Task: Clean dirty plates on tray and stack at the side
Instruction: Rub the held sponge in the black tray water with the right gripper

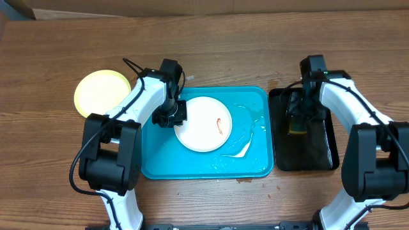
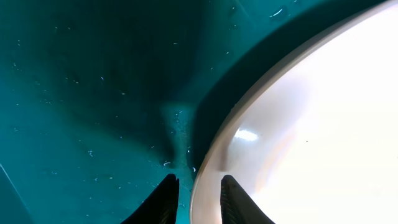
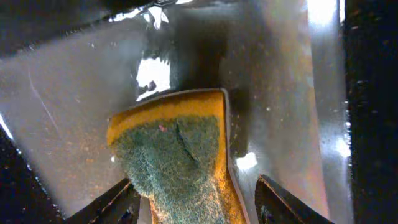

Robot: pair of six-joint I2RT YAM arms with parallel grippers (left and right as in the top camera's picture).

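Turquoise tray (image 1: 255,163) sits mid-table, wet w/ streaks & a white smear of foam near its right-front corner; rim raised, corners rounded. On its floor lies a white plate (image 1: 203,124), round & shallow, w/ a small reddish-brown smear (image 1: 219,125) right of centre. Left gripper (image 1: 170,116) is at the plate's left edge; in the left wrist view its fingers (image 2: 165,198) straddle the white rim (image 2: 208,168), one outside over the tray floor, one over the plate, gap narrow but can't tell if they actually pinch it. To the right, just beside the tray, a black tray (image 1: 323,156), wet & glossy. Right gripper (image 1: 298,118) is down in it; wrist view shows fingers (image 3: 280,200) spread wide either side of a sponge (image 3: 180,158), yellow body w/ green scouring face, not pressing it. Farther back-left, off the tray on bare wood table (image 1: 211,38), a pale yellow plate (image 1: 101,92) lies flat, well apart from the white one.
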